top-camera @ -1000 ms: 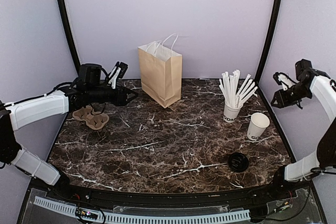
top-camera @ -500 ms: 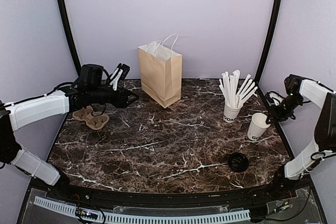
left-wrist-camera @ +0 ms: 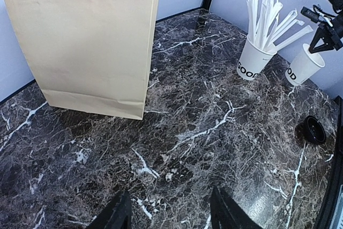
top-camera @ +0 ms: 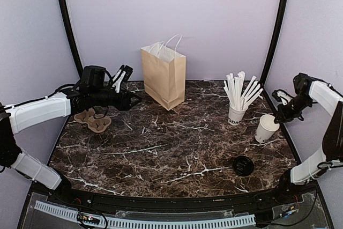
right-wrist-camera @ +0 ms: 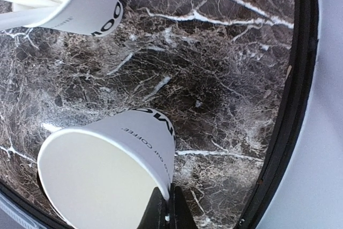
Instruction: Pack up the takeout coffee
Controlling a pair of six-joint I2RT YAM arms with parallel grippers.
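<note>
Pale wall all over the right side of this one. The right gripper [right-wrist-camera: 165, 208] has its fingers pinched tight onto the rim of the coffee cup [right-wrist-camera: 126, 151], one finger inside the wall and one outside. The cup looks tipped a little, and from the wrist view the inside is just bare white, nothing in it. Its black lid [top-camera: 243, 165] isn't on it. The lid lies flat on the dark marble table [top-camera: 161, 148], well apart from that gripper and on the side toward the arm bases. Just past the gripped cup, toward the middle of the table, sits the straw cup [top-camera: 236, 113], same lettering, stuffed with white wrapped straws [top-camera: 240, 87] fanning out the top. Over on the other side, the left gripper [top-camera: 131, 99] hangs above the marble with its jaws partway open and nothing between them. The brown paper bag [top-camera: 164, 76] stands upright just ahead of its fingertips, handles up, and the inside can't be seen. A brown pulp cup carrier [top-camera: 92, 120] sits under that arm, behind the gripper.
</note>
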